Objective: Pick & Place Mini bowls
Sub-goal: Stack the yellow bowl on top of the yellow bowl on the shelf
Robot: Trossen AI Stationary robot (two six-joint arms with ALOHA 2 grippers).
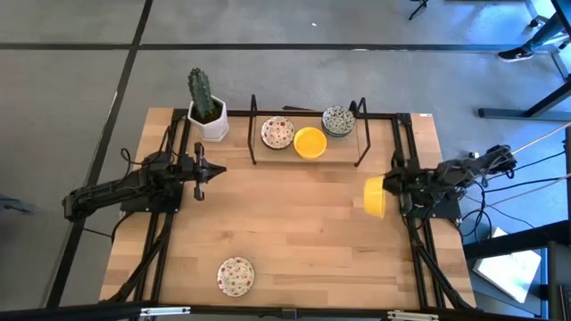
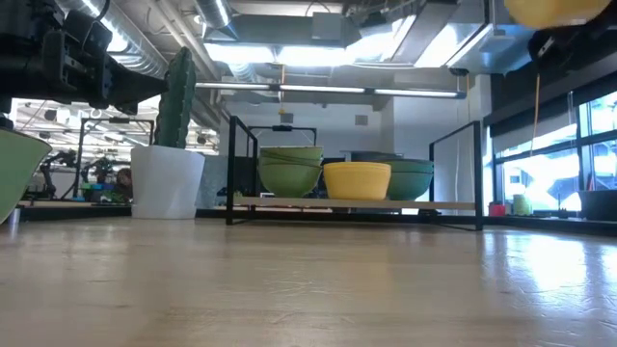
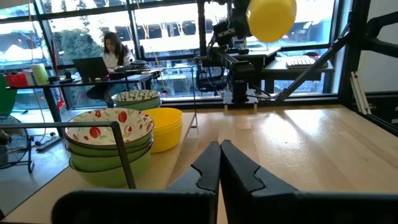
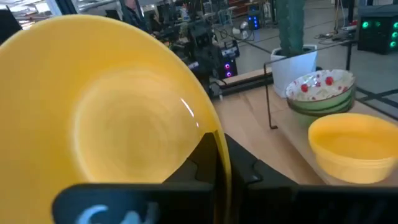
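My right gripper [image 1: 389, 187], at the table's right side, is shut on a plain yellow mini bowl [image 1: 375, 197] that fills the right wrist view [image 4: 112, 118]. More mini bowls sit in a black wire rack [image 1: 252, 134] at the far middle: a red-speckled stack [image 1: 277, 133], a yellow one [image 1: 310, 143] and a green-blue patterned one [image 1: 338, 120]. One red-speckled bowl [image 1: 235, 275] rests on its base near the front edge. My left gripper [image 1: 219, 169] hangs shut and empty over the table's left side, also seen in its own wrist view [image 3: 220, 149]. My right gripper pinches the yellow bowl's rim [image 4: 205, 127], one finger [image 4: 208, 162] on the inner face and the other on the outer. The fingers come about level from the table's right side. The bowl stands on edge, its hollow toward the wrist, lifted clear of the table.
A cactus in a white pot [image 1: 207, 116] stands at the far left beside the rack. Bare wooden tabletop [image 1: 294, 214] lies between the two arms. Black frame rails [image 1: 419, 250] and cables run along both sides of the table.
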